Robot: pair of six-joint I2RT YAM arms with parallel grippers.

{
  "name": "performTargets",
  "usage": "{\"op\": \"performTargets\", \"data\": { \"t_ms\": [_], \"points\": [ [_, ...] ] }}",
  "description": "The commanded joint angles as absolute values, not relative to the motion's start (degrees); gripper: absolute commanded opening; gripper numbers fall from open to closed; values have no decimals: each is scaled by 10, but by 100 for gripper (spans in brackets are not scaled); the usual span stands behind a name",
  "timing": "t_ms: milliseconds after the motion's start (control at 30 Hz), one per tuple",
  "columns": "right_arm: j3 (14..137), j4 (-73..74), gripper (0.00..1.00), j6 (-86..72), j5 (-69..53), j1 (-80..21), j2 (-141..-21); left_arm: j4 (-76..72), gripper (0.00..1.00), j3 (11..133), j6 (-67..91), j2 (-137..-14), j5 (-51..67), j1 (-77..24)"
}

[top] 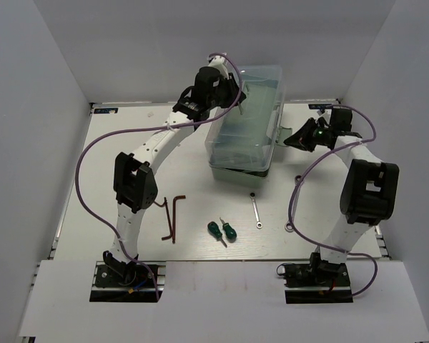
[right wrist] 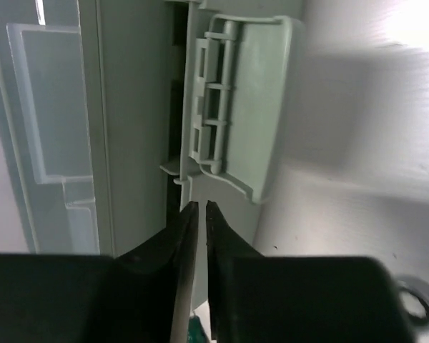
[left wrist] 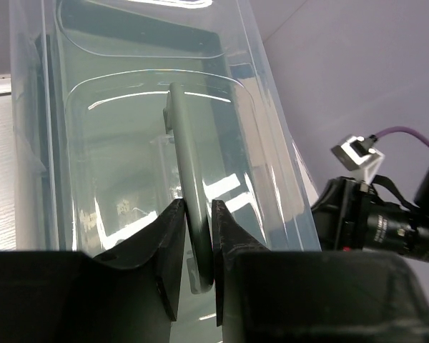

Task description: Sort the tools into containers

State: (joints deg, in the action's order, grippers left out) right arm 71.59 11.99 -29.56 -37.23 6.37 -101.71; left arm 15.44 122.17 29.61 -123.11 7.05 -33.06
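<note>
The mint-green toolbox (top: 232, 166) with its clear lid (top: 252, 96) stands shut at the back centre. My left gripper (top: 239, 101) sits on top of the lid, shut on the green carry handle (left wrist: 182, 143), with one finger on each side (left wrist: 198, 209). My right gripper (top: 288, 141) is at the box's right side, jaws almost together (right wrist: 200, 207) just below the side latch (right wrist: 236, 107), holding nothing I can see. On the table lie three hex keys (top: 174, 216), two green screwdrivers (top: 222, 230), a short wrench (top: 256, 211) and a longer wrench (top: 289, 227) partly under a cable.
White walls close in the table on the left, the back and the right. The right arm's purple cable (top: 294, 196) hangs over the longer wrench. A wrench ring (right wrist: 415, 304) shows at the lower right of the right wrist view.
</note>
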Motion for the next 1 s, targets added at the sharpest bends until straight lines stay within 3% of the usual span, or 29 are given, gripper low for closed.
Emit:
{"op": "performTargets", "data": {
  "t_ms": [0,633,700,733,767,833,967],
  "points": [
    [754,44,12,-337,-473,63,-1048,83,0,1251,296,-1145,105,-333],
    [811,-40,8,-410,-546,32,-1116,83,3,1208,290,-1129,88,-333],
    [811,-39,8,-408,-547,33,-1115,104,26,1208,283,-1121,64,-328],
    [810,-38,8,-409,-547,33,-1114,113,54,1208,276,-1105,52,-328],
    [810,-37,8,-407,-547,32,-1114,125,65,1208,268,-1094,37,-328],
    [810,-33,8,-405,-547,33,-1111,154,80,1165,232,-1059,-21,-328],
    [809,-22,8,-399,-548,33,-1102,116,86,957,189,-899,-164,-323]
  ]
}}
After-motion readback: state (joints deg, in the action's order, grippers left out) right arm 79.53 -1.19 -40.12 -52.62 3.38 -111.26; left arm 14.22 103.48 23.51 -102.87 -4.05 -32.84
